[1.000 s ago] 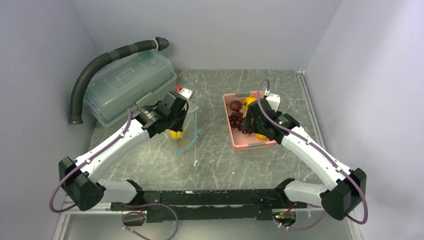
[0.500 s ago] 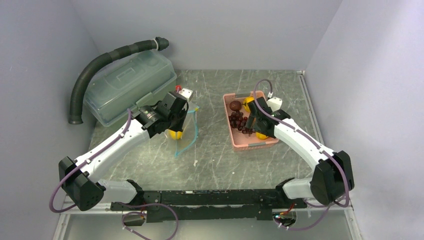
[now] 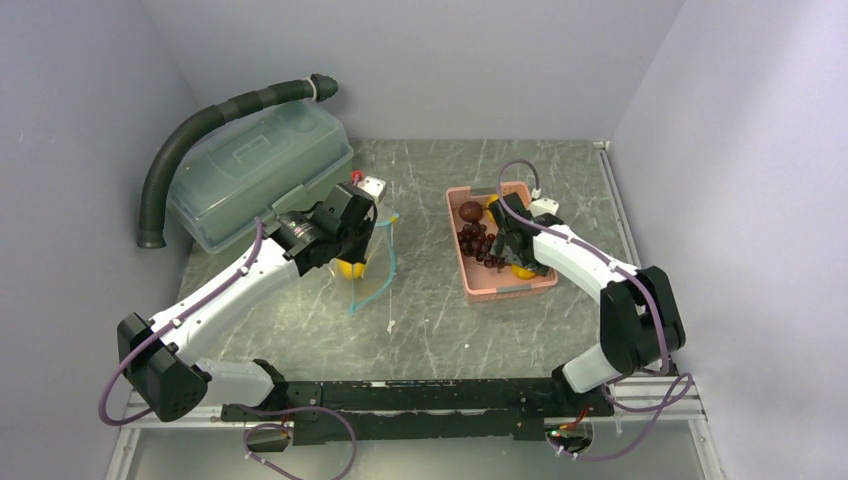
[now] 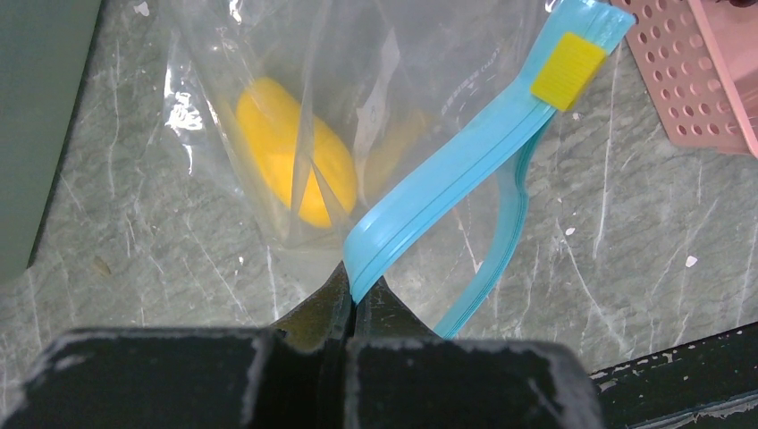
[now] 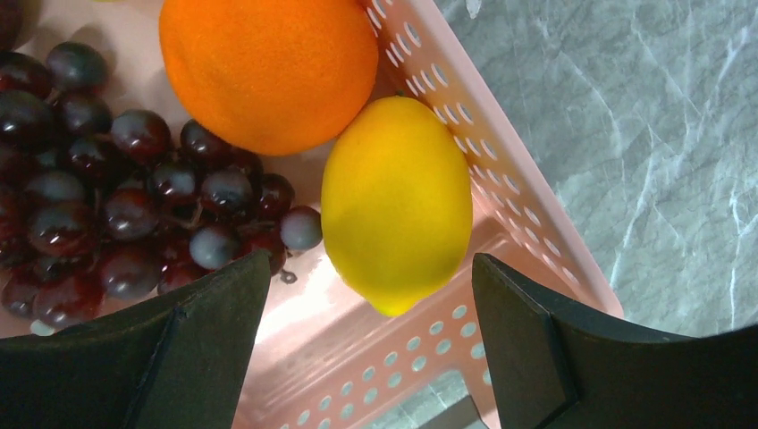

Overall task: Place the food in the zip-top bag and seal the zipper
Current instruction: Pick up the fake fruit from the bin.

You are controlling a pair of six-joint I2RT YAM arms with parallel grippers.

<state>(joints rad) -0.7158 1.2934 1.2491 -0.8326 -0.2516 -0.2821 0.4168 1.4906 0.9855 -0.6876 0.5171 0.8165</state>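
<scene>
The zip-top bag [image 3: 368,270] sat on the counter [image 3: 430,320] left of centre with a yellow fruit [image 4: 295,161] inside, and my left jaws were clamped on its zipper [image 4: 447,170]. To the right, my right jaws hung spread over the lemon [image 5: 398,201] at the pink basket's [image 5: 527,206] near end, with the grapes [image 5: 116,197] and the orange [image 5: 268,63] beyond.

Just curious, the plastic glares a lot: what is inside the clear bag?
One yellow oval fruit lies inside the zip-top bag. A fainter yellow patch beside it, behind creased plastic, cannot be identified.
</scene>
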